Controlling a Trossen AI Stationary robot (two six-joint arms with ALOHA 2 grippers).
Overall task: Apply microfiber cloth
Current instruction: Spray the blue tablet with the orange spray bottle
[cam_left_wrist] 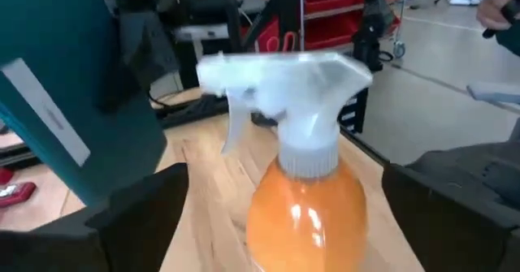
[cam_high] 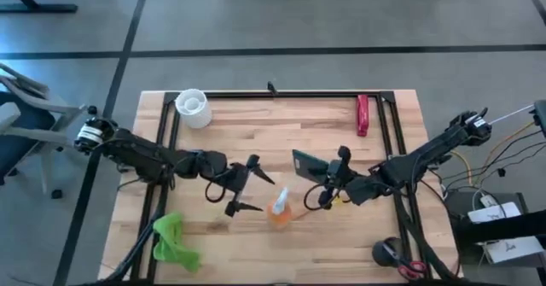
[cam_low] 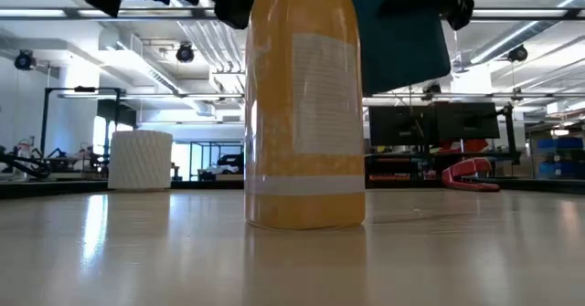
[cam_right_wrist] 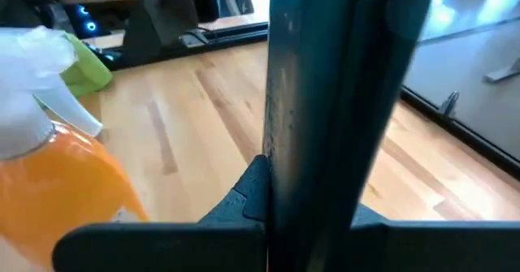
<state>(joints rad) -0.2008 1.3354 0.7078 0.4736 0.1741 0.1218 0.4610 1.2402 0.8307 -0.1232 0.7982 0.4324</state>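
The microfiber cloth (cam_high: 173, 240) lies crumpled at the near edge of the table (cam_high: 256, 128), toward 7 o'clock, well apart from both grippers and touched by neither. In the right wrist view a corner of it (cam_right_wrist: 84, 67) shows beyond the bottle. Farther in, at about 6 o'clock of the table's middle, the orange spray bottle (cam_high: 281, 207) stands upright with its white trigger top (cam_left_wrist: 284, 81). The left gripper (cam_high: 243, 184) sits just at the bottle's 9 o'clock with its fingers (cam_left_wrist: 134, 219) spread wide, empty, one on either side of the bottle without touching it. At the bottle's 2 o'clock the right gripper (cam_high: 328, 182) is clenched on a dark slab (cam_high: 309, 166), held up off the wood on edge. Farthest back, a white ribbed cup (cam_high: 193, 107) stands at 11 o'clock and a red tool (cam_high: 363, 114) lies at 1 o'clock
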